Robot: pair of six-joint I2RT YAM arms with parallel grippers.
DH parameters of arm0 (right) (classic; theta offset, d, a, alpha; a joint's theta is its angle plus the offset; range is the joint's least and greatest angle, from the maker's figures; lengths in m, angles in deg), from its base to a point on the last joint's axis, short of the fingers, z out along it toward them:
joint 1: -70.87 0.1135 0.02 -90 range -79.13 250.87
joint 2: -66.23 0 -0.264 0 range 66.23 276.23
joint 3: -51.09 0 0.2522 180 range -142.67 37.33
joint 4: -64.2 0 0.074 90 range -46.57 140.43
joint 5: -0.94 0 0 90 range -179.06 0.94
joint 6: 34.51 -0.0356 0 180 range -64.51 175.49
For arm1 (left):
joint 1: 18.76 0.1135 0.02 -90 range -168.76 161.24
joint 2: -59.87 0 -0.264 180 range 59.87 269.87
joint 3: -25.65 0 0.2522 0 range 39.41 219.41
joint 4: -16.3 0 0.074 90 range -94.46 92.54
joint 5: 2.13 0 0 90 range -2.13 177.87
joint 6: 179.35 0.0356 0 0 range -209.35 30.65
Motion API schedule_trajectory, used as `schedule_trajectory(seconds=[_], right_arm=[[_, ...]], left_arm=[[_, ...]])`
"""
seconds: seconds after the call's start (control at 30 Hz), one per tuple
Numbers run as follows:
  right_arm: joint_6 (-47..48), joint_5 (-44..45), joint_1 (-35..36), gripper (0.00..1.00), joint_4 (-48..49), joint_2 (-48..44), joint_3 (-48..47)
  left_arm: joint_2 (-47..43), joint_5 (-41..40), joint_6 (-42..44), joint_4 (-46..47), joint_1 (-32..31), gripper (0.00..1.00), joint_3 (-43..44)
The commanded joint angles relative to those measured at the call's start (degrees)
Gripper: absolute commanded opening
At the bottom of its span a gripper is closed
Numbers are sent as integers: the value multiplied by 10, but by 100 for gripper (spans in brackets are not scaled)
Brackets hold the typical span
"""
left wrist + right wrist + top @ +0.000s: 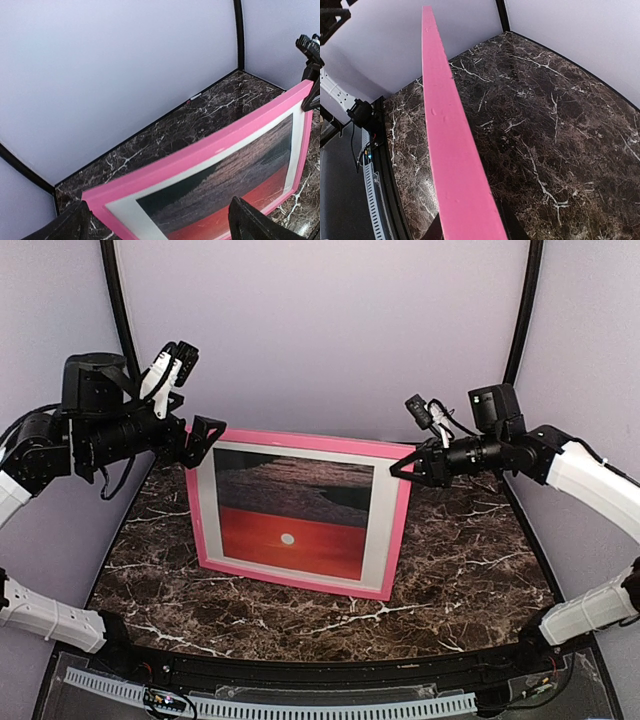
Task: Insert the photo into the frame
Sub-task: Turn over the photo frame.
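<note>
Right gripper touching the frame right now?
Touching. Top view shows the right gripper closed on the frame at its upper corner; right wrist view has its pink edge running out of the grip.

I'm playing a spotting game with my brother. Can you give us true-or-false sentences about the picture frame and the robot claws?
1. The frame is pink. True.
2. The frame lies flat. False: it stands tilted on the marble table.
3. The photo shows a small white sun on red. True.
4. The right claw is far from the frame. False: it pinches the frame's top right corner.
5. The left claw is open. True.
</note>
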Motion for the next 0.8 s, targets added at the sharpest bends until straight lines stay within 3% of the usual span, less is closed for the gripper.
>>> schedule_trajectory(seconds=[0.0, 0.5, 0.77], right_arm=[[-17, 16, -45, 0, -41, 42, -32], [-14, -101, -118, 3, -80, 204, -64], [-3, -134, -137, 18, -79, 282, -66]], left_arm=[[-5, -27, -114, -7, 35, 99, -59], [34, 166, -291, 95, 236, 99, -276], [84, 219, -307, 171, 311, 99, -341]])
